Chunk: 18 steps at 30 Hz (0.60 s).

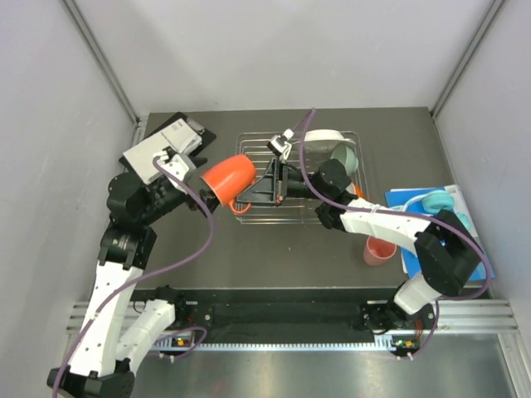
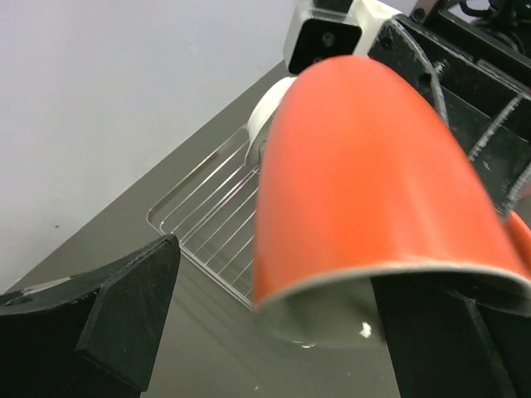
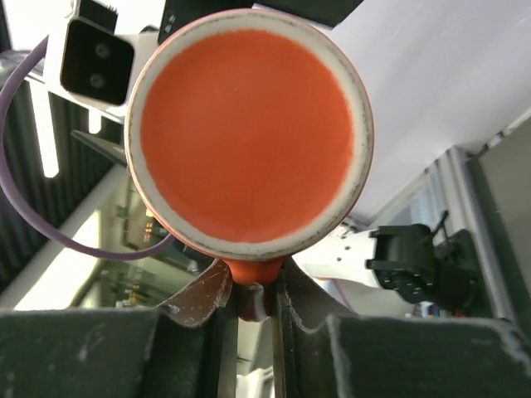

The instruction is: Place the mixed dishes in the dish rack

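Orange glaze filled the right wrist view. The right gripper (image 3: 253,290) was pinched tight on the handle of the orange handled mug (image 3: 249,133). The mug's flat base faced that camera, so most of the handle was hidden behind the base and the fingers.

From above, the mug lay on its side, held off the table (image 1: 274,257) at the left edge of the dish rack (image 1: 303,214), with its mouth turned toward the left gripper (image 2: 286,290). That gripper stood wide apart. One of its fingers (image 2: 124,307) was clear of the mug, with bare table and rack wires showing between them. The other sat behind the mug's rim, and whether it touched could not be told. The mug's pale inside showed below its rim in the left wrist view.

At the rack's far right, the mint green bowl (image 1: 342,155) was tipped on its side. Just beside it a white plate (image 1: 319,135) stood on edge, its rim colour too small to make out and its left end crossed by a cable.

The salmon-pink cup (image 1: 379,250) stood on the table in front of the rack, partly covered by the right arm. A turquoise ring (image 1: 436,201) lay on a blue-and-white flat sheet (image 1: 406,199) at the right edge, much of it under that arm. A black-and-white booklet (image 1: 162,145) lay far left, its near part beneath the left arm.
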Available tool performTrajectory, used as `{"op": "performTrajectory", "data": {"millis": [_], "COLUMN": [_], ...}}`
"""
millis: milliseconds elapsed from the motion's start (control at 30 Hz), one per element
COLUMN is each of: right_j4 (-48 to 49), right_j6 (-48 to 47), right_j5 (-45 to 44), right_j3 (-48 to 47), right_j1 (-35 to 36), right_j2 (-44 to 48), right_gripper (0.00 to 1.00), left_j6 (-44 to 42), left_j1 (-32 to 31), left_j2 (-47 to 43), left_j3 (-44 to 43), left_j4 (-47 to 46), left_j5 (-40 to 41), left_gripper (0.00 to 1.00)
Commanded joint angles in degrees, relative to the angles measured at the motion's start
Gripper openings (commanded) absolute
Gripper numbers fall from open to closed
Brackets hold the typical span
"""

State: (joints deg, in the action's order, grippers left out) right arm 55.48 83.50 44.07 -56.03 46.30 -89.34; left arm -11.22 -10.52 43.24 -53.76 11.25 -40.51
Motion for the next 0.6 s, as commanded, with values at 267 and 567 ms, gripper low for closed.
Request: {"op": "performTrajectory", "data": {"millis": [267, 567], "right_j4": [-21.10, -73.12], "right_j6": [-25.04, -65.70], "right_j5": [-5.93, -40.96], "right_j3": [-14.10, -44.03], "right_j1": [-6.05, 1.32], "right_j2": [8.48, -0.38], "right_gripper": [0.00, 0.00], "left_j6": [-3.98, -3.19], "left_j1": [-0.46, -0.46], "left_j2": [-9.93, -7.56], "left_j3": [-1.61, -1.79], "left_j4": [17.75, 26.63], "left_j5": [5.79, 18.01], "left_gripper": [0.99, 0.99]}}
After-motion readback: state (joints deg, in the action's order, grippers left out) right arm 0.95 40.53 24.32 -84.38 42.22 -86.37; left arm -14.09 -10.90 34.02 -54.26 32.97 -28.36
